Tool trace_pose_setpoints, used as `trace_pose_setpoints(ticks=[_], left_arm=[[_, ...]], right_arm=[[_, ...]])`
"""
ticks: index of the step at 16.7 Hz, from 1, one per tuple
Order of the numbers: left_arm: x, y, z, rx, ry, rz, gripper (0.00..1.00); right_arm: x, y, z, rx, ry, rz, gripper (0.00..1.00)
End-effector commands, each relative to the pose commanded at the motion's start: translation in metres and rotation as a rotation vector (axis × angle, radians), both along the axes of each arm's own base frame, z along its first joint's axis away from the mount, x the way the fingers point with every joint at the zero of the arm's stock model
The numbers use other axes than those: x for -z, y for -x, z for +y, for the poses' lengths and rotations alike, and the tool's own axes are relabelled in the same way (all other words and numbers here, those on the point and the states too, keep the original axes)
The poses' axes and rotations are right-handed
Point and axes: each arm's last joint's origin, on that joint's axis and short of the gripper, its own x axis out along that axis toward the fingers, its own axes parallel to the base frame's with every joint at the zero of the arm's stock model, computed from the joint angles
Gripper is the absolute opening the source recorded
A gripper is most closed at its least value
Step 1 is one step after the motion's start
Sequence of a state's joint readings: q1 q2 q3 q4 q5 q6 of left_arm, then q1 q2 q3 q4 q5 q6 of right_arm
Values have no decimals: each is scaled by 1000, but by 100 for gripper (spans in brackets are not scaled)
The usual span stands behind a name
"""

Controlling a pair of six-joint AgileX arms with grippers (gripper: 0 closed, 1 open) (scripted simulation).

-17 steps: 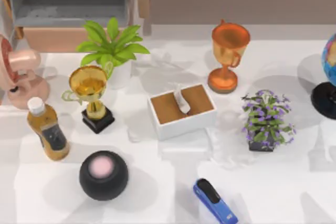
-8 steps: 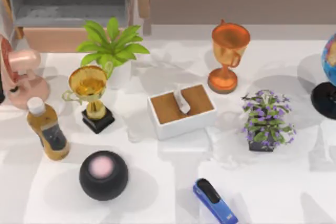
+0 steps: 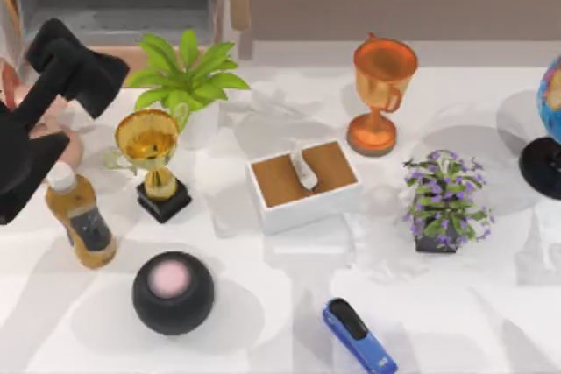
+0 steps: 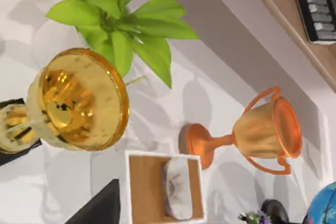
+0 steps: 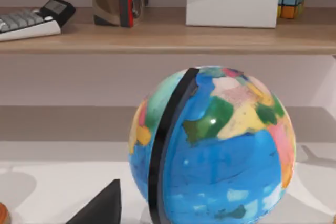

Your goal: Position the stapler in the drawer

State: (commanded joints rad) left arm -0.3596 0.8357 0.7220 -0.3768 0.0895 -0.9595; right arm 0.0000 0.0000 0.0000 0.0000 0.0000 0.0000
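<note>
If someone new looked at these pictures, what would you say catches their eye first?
Probably the black left arm reaching in over the table's left edge, above the pink fan and brown bottle. Next, the colourful globe looming in the right wrist view, and the blue stapler lying alone near the front edge.

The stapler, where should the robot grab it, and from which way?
Probably from straight above, fingers across the narrow middle of the stapler. It lies flat and diagonal on the table, its long sides bare, so the gripper should turn to match that slant.
</note>
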Motion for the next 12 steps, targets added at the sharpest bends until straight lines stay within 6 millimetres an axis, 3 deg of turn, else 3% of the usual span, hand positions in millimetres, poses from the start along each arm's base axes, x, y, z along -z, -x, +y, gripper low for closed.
trace_pose_setpoints(ticks=[4, 7, 9, 12], left_arm=[[-2, -36, -47, -21, 0, 271, 100], [9, -57, -91, -71, -38, 475, 100], [22, -65, -125, -109, -87, 598, 100], [45, -60, -182, -147, -202, 736, 100]], right_arm=[[0, 0, 0, 0, 0, 0, 100], [0, 0, 0, 0, 0, 0, 100], [0, 0, 0, 0, 0, 0, 100], [0, 0, 0, 0, 0, 0, 100]])
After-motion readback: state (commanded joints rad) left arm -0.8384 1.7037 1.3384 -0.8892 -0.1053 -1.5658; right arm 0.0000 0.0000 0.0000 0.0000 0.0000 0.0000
